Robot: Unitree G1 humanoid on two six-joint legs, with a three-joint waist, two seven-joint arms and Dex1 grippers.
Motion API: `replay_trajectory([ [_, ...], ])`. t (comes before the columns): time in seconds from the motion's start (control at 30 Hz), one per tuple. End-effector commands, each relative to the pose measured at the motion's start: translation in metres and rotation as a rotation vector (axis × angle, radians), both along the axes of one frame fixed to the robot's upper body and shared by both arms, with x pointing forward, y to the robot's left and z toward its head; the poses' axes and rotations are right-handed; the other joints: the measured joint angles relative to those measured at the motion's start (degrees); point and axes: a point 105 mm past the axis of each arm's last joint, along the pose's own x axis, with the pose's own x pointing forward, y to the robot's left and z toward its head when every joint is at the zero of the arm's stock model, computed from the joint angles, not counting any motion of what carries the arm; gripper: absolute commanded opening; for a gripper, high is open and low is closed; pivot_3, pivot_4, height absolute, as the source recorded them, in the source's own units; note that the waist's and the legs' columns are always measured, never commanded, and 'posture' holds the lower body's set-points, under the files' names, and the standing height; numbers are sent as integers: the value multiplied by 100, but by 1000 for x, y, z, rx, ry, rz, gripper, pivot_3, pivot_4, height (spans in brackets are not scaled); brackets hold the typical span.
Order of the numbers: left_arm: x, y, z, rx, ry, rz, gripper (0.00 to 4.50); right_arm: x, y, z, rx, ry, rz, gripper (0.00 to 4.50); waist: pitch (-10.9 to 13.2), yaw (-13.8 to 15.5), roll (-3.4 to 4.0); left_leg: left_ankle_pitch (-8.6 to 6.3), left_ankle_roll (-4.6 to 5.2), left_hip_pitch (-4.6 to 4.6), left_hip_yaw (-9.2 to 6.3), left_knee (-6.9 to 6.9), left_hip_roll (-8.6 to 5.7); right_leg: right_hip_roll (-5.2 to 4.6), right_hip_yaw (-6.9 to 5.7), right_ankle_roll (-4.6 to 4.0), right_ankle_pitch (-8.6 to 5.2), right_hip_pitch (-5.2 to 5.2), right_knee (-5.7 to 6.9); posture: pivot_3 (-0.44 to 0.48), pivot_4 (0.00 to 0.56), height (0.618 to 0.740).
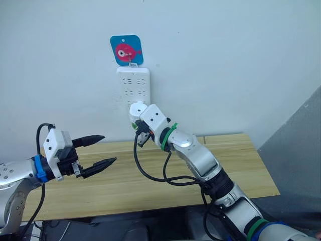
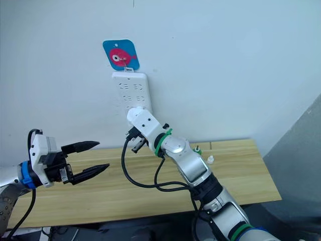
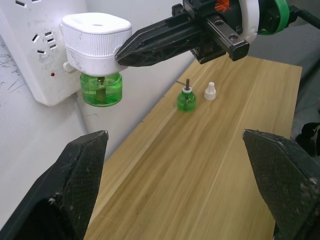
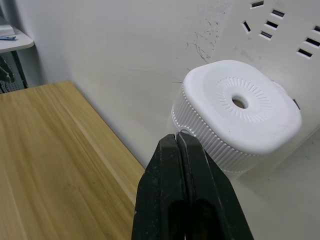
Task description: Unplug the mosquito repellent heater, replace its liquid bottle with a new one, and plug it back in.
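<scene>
The white mosquito repellent heater (image 3: pixel 95 36) is plugged into the lower end of the wall power strip (image 1: pixel 133 83), with a green liquid bottle (image 3: pixel 101 90) screwed in beneath it. My right gripper (image 4: pixel 178 137) is shut with nothing between its fingers, and its tips rest against the heater's ribbed side. My left gripper (image 1: pixel 109 148) hangs open in the air to the left of the heater, above the table and apart from everything. A second small green bottle (image 3: pixel 186 100) with a bare wick stands on the table near the wall, next to a white cap (image 3: pixel 210 90).
A long wooden table (image 1: pixel 150 181) runs along the white wall. A blue hook plate with a pink fish (image 1: pixel 126 49) holds the power strip. A black cable loops under my right forearm. A grey panel stands at the far right.
</scene>
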Motion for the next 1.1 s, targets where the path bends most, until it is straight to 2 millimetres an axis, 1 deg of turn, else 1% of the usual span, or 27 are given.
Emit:
replay_trajectory([
  [0.03,1,-8,10,3,-44,-25,4500,25,-25,17,4,-82,-168,39,-3,24,1,3,-1,2,-1,0,0,1,0,6,-3,0,1,-46,57,736],
  [0.1,3,-10,10,-3,-44,-25,4500,19,-22,21,33,-71,-120,39,-6,50,1,10,-4,6,-1,0,0,2,-1,5,-2,3,4,-51,56,736],
  [0.17,5,-10,9,-11,-46,-21,4500,7,-15,27,70,-68,-33,39,-8,77,-2,14,-5,7,-1,-1,1,3,-1,6,-1,3,4,-52,54,736],
  [0.23,7,-10,8,-25,-45,-9,4500,-2,-15,30,81,-69,15,39,-13,92,-9,14,-6,5,0,-1,1,4,0,7,-2,3,3,-53,51,736],
  [0.33,9,-10,5,-44,-38,4,4500,-15,-18,32,68,-85,101,39,-26,83,-30,13,-8,2,1,-11,1,2,1,2,1,0,-2,-55,45,736],
  [0.37,10,-9,4,-49,-38,13,4500,-21,-19,31,51,-92,144,39,-28,79,-33,12,-9,1,1,-14,3,2,0,-18,13,-3,-2,-57,42,736],
  [0.5,14,-10,0,-58,-46,31,4500,-39,-30,29,18,-117,245,39,-32,71,-33,12,-8,2,0,-21,4,2,-2,-22,12,-4,-3,-57,33,736],
  [0.57,16,-10,-5,-45,-55,37,4500,-43,-42,24,-14,-131,262,39,-36,69,-34,12,-9,2,1,-19,4,2,-1,-22,11,-3,-3,-59,25,736],
  [0.63,17,-7,-9,-34,-77,66,4500,-46,-59,17,-57,-142,272,39,-47,70,-35,12,-9,2,3,-17,4,2,-1,-21,11,-2,-5,-60,22,736],
  [0.73,17,-8,-12,-25,-90,72,4500,-49,-80,14,-77,-143,288,39,-62,76,-42,12,-9,2,4,-15,3,2,-1,-21,11,0,-9,-54,12,736],
  [0.8,17,-8,-12,-23,-100,76,4500,-50,-91,16,-74,-128,279,39,-65,75,-42,12,-9,2,4,-14,3,2,-1,-21,11,0,-9,-52,7,736],
  [0.9,9,1,-7,-13,-80,76,4500,-61,-115,28,-78,-97,295,39,-97,79,-31,12,-9,1,4,-15,4,3,-1,-21,11,-1,-8,-42,0,736],
  [0.97,4,9,-5,9,-53,65,4500,-64,-129,33,-116,-94,290,396,-109,81,-33,12,-8,1,4,-16,3,1,0,-21,11,-1,-9,-36,0,736],
  [1.0,0,13,-3,35,-35,46,4500,-67,-139,33,-168,-93,304,623,-120,83,-31,12,-8,1,3,-16,3,2,-1,-20,10,-1,-9,-30,0,736],
  [1.1,-7,26,3,109,24,18,4500,-76,-165,36,-286,-67,336,1683,-159,97,-25,11,-8,3,5,-17,4,3,-3,-6,-13,0,-9,-22,0,736],
])
